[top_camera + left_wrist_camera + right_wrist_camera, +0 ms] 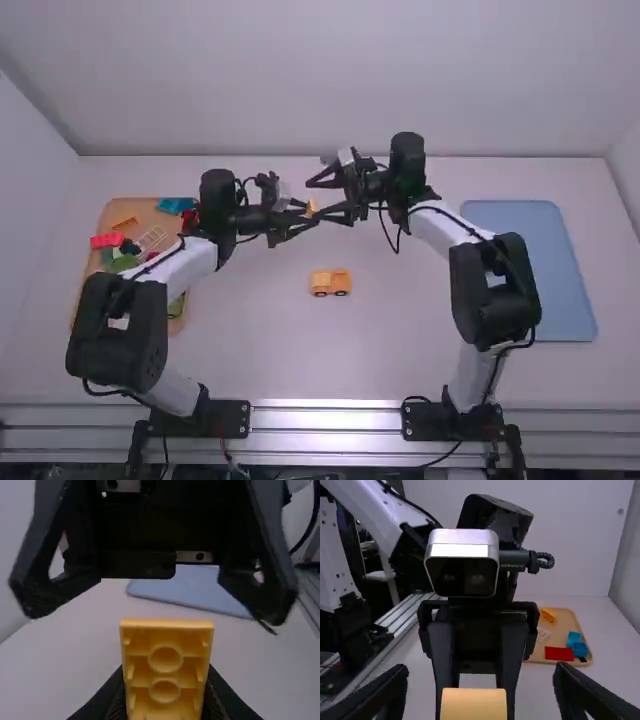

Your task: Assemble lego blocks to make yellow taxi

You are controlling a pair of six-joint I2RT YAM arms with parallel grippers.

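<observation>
Right wrist view: the yellow block (474,705) is at the bottom centre of the frame, in the opening between the right gripper's (480,680) two spread fingers, touching neither. The left gripper (166,672) has its own pair clamped on the block, so the left arm is the nearer, already the holder. How deep the block sits between the right fingers I cannot tell.

In the left wrist view its hollow underside shows, with two round tubes one above the other; the long axis seems to run from the bottom edge up toward the frame's middle, below the right gripper's wide fingers. The coming move looks like a handover or regrip, and turns on keeping the block centred between those fingers; closing off-centre could twist it.

At the centre of the high view, both grippers meet above the part-built taxi (331,283), which stands upright on the table (390,345). Small pale lettering marks a black joint (512,559) of the left arm, upper middle of the right wrist view; the block's visible faces bear none that I can make out.
</observation>
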